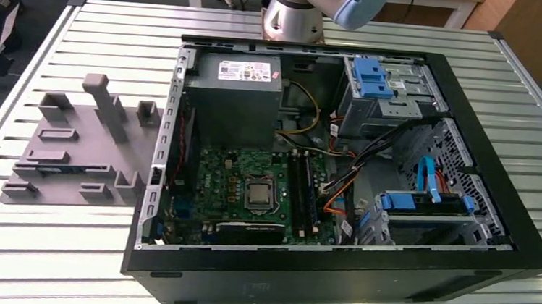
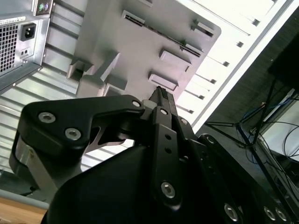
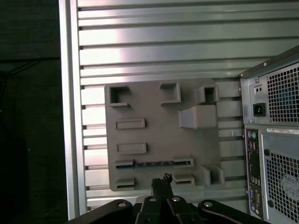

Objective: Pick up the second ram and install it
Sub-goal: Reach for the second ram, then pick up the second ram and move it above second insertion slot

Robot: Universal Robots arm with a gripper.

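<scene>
The second ram (image 3: 154,164), a thin blue stick with dark chips, lies flat between two end holders on the grey fixture plate (image 3: 154,135). In the exterior view the second ram (image 1: 60,170) rests low on that fixture plate (image 1: 77,151), on the exterior view's left of the open computer case (image 1: 339,273). My gripper (image 3: 162,179) hovers above the fixture, near the ram's middle, fingers pressed together and holding nothing. The second wrist view shows the gripper (image 2: 160,94) with its dark fingertips closed, pointing at the fixture plate (image 2: 140,51).
The case lies open on a slatted metal table (image 1: 69,252), showing the green motherboard (image 1: 249,186) with dark memory slots (image 1: 305,191), a grey power supply (image 1: 232,98) and blue drive brackets (image 1: 374,77). The case's rear panel (image 3: 275,140) stands beside the fixture.
</scene>
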